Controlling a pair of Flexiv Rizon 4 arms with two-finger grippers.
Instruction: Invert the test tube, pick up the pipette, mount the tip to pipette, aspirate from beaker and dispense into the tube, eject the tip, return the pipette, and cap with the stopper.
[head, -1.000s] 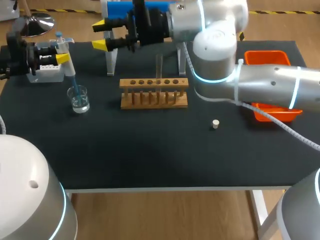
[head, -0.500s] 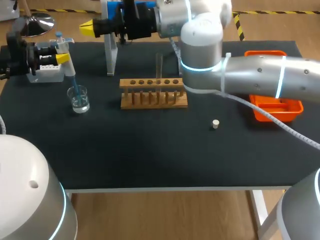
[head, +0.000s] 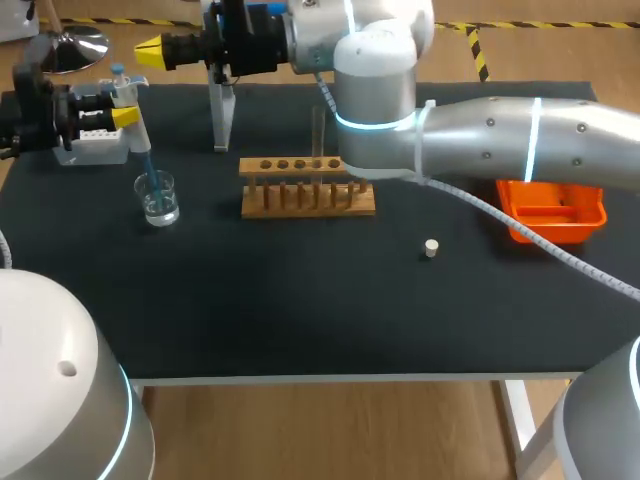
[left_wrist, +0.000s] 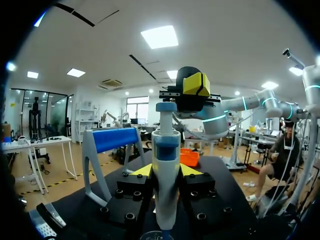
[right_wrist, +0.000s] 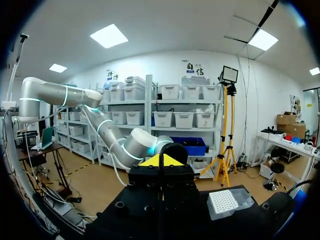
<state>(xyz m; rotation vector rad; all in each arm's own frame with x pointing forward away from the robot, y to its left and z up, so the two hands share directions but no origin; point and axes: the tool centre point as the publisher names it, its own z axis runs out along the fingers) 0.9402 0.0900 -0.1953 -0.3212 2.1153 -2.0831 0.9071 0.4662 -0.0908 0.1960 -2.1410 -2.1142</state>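
Arm poses: left arm (head: 40, 112) low at black counter's (head: 300, 310) left edge, partly cut off, left jaws pinching upright white-and-blue pipette (left_wrist: 166, 195), tip inside small glass beaker (head: 158, 200). Right arm (head: 500, 140) stretched level over wooden tube rack (head: 300, 195) toward far left, right jaws pressed together, empty. Clear test tube (head: 319, 130) upright in rack; contents indiscernible.

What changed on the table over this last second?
The right gripper swung leftward across the back of the table, and its yellow tips, apart a second ago, now sit together. The left gripper kept the pipette dipped in the beaker. Rack, test tube and stopper stayed put.
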